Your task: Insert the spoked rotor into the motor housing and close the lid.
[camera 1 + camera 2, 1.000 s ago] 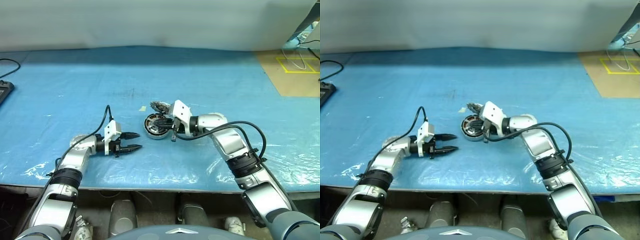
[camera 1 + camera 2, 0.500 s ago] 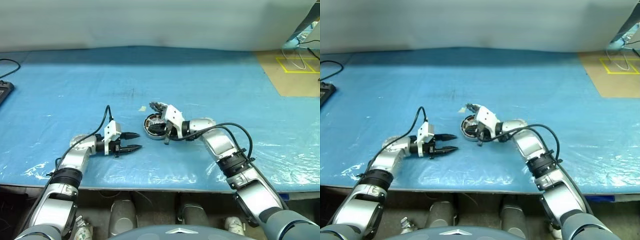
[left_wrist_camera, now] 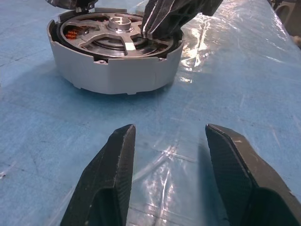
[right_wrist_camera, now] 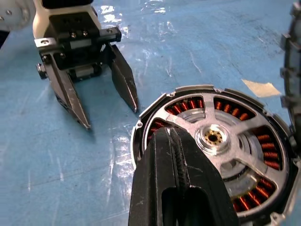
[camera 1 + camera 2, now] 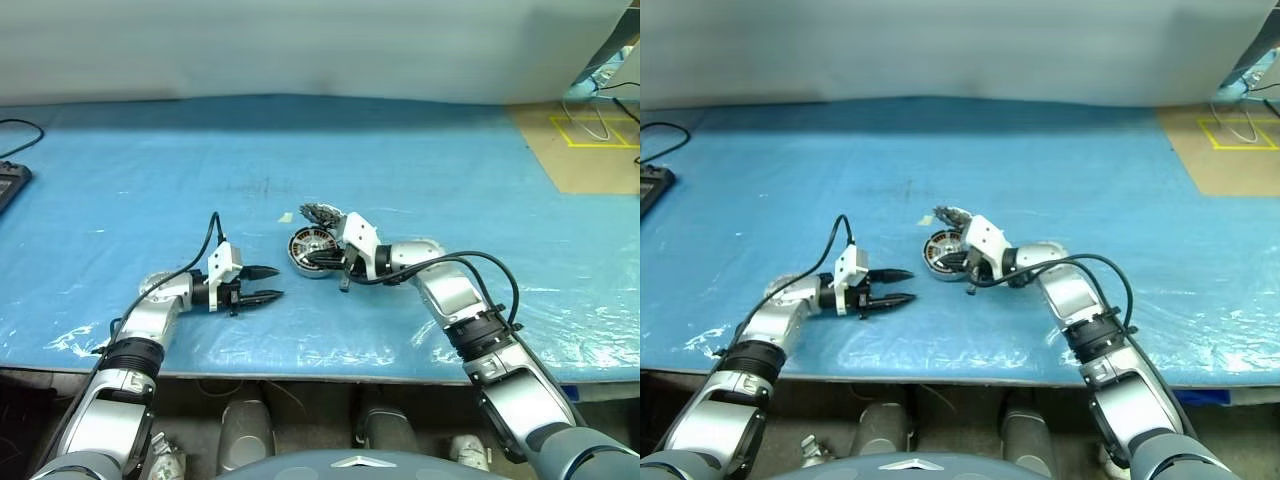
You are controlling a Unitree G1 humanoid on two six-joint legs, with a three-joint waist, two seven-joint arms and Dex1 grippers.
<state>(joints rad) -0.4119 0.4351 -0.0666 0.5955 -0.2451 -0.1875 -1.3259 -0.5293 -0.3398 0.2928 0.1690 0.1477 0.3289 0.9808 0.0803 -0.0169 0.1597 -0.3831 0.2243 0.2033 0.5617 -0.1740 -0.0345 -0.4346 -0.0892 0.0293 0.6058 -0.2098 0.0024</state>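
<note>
The motor housing (image 5: 311, 254), a short silver puck, sits on the blue table mid-front. The spoked rotor (image 4: 221, 141) lies inside it, its silvery spokes and hub over the copper coils. The lid (image 5: 321, 212) stands up from the housing's far rim, swung open. My right gripper (image 4: 172, 135) is shut, and its fingertips (image 3: 159, 21) rest on the rotor near the rim. My left gripper (image 5: 279, 282) hovers open just left of the housing, pointing at it with nothing between its fingers (image 3: 109, 174).
A small scrap of tape (image 4: 260, 87) lies beside the housing. A dark device with a cable (image 5: 10, 178) sits at the table's far left. A brown board with yellow tape (image 5: 590, 140) lies at the table's far right corner. The table's front edge runs close below both arms.
My right gripper has sunk a little onto the rotor in the housing, rolling slightly. The left gripper has stayed still and open.
</note>
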